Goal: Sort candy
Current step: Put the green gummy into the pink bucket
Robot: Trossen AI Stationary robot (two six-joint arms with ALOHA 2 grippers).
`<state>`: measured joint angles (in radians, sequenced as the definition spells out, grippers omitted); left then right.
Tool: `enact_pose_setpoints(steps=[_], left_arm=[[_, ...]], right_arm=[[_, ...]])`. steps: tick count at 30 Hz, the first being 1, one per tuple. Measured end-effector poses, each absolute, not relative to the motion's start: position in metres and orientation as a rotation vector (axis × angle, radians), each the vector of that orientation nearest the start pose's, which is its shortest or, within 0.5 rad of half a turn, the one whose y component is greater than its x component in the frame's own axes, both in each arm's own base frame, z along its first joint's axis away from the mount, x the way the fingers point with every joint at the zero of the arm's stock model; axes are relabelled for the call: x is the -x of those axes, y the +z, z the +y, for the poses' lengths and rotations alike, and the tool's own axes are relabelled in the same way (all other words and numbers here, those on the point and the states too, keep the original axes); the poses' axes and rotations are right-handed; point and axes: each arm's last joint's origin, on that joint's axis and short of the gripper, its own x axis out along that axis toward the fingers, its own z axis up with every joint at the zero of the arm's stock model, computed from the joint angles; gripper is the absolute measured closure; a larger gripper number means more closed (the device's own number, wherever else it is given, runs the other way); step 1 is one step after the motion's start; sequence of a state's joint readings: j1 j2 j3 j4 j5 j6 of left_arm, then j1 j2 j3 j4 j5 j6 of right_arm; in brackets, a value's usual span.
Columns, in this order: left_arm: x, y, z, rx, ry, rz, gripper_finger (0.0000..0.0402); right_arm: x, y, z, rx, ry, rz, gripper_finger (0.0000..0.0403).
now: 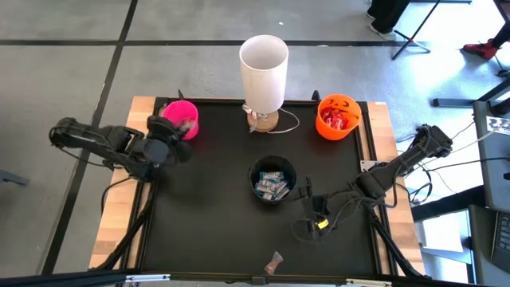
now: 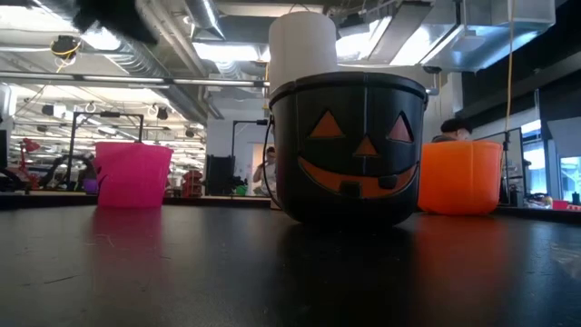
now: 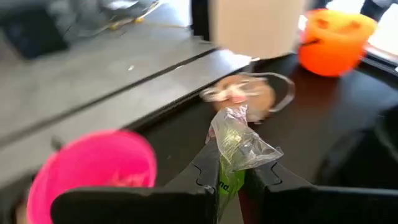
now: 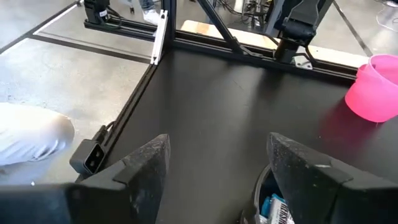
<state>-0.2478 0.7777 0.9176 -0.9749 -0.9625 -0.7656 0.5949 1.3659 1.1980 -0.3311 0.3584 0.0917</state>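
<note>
Your left gripper (image 3: 233, 180) pinches a green clear-wrapped candy (image 3: 239, 146) beside the pink cup (image 1: 182, 117) at the table's far-left corner. Most sweets look sorted; one brownish candy (image 1: 275, 261) waits at the near edge. Your right gripper (image 4: 217, 171) hangs wide open, empty.

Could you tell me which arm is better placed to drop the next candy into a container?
The left. Its gripper is shut on a clear-wrapped green candy right beside the pink cup. The right gripper hangs open and empty by the black pumpkin bucket.
</note>
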Motion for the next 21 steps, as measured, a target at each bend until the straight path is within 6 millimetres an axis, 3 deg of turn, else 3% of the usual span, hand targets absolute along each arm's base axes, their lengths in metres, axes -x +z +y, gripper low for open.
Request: enact_pose_setpoints(steps=[5, 12, 21], left_arm=[[-0.091, 0.282, 0.010, 0.372, 1.003, 0.304, 0.0379], [-0.055, 0.267, 0.023, 0.429, 1.149, 0.167, 0.0379], [-0.053, 0.256, 0.030, 0.456, 1.229, 0.211, 0.0379]], right_arm=[[-0.255, 0.334, 0.160, 0.176, 0.214, 0.456, 0.0134], [-0.259, 0.332, 0.149, 0.230, 0.154, 0.479, 0.0134], [-0.270, 0.332, 0.128, 0.202, 0.154, 0.502, 0.0134]])
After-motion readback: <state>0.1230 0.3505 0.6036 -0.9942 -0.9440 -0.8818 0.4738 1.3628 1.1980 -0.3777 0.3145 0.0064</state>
